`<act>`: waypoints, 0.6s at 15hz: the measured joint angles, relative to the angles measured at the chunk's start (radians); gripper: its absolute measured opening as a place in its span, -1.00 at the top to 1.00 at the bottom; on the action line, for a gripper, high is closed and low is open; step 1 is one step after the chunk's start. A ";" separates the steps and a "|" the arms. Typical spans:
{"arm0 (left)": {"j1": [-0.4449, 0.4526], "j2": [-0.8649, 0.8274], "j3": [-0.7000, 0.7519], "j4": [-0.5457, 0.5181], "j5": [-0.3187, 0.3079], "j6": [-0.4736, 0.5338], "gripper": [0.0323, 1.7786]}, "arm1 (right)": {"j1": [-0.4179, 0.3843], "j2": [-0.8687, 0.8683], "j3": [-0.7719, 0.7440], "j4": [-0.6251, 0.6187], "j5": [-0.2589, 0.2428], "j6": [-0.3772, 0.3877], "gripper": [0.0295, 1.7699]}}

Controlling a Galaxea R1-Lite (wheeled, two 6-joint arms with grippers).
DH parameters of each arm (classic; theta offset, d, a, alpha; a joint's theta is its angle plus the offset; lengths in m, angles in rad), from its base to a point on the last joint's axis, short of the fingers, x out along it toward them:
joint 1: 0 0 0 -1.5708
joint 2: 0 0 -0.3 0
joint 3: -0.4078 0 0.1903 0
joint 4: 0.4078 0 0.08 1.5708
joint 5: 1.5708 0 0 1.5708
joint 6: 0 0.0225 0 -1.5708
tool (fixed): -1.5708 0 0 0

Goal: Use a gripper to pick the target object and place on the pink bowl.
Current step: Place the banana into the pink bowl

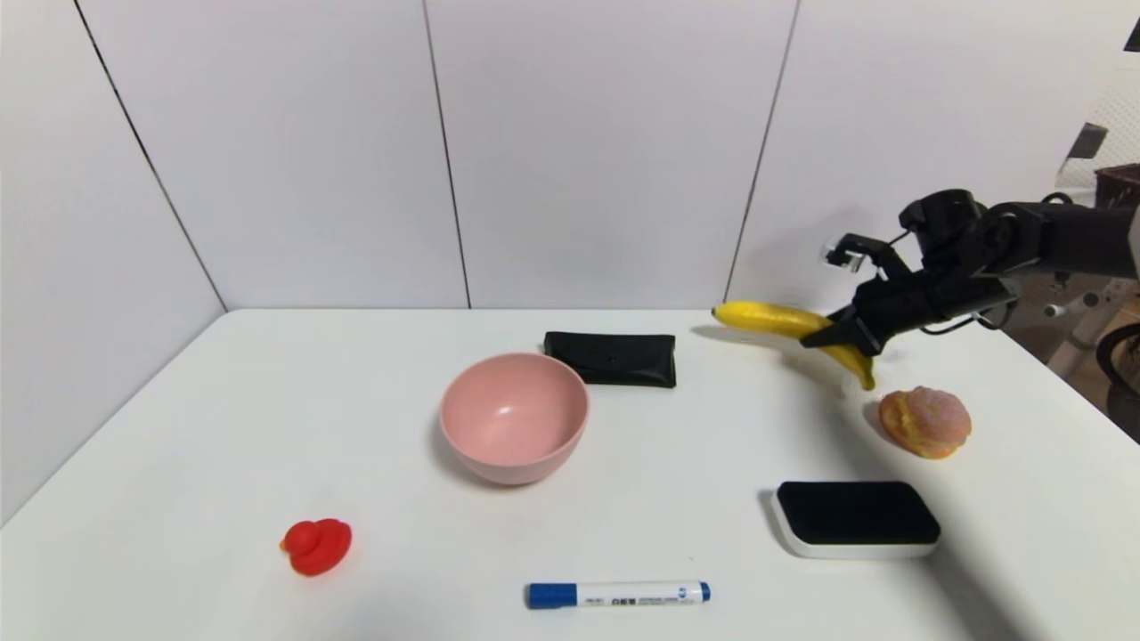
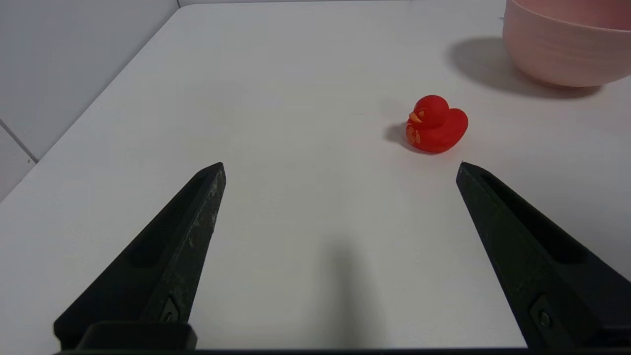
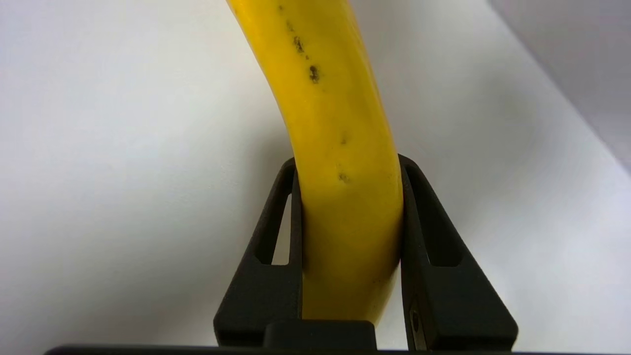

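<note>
Right gripper (image 1: 837, 336) clamps banana (image 1: 784, 325) aloft at table's far right, well apart from pink bowl (image 1: 514, 418); only left wrist view shows left gripper (image 2: 340, 170), fingers spread wide, near red duck (image 2: 436, 124).

Bright, even light; soft shadows.

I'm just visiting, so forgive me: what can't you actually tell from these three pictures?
- Print on the marker: too small to read in the head view.
- The banana: both ends are cut off in the right wrist view, the near one behind the right tool.
- The pink bowl: cut off by the frame edge in the left wrist view.
- The left tool: out of the head view, so its arm's pose is unknown.
</note>
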 joint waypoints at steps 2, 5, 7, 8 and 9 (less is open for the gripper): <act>0.000 0.000 0.000 0.000 0.001 0.000 -0.90 | -0.005 -0.038 0.000 0.000 0.011 0.009 0.42; 0.000 0.000 0.000 0.000 0.001 0.000 -0.90 | 0.003 -0.126 0.001 0.003 0.061 0.041 0.42; 0.000 0.000 0.000 0.000 0.000 0.000 -0.90 | 0.054 -0.192 0.001 0.004 0.097 0.065 0.42; 0.000 0.000 0.000 0.000 0.001 0.000 -0.90 | 0.086 -0.216 0.002 0.004 0.100 0.077 0.42; 0.000 0.000 0.000 0.000 0.001 0.000 -0.90 | 0.129 -0.242 0.002 0.004 0.102 0.103 0.42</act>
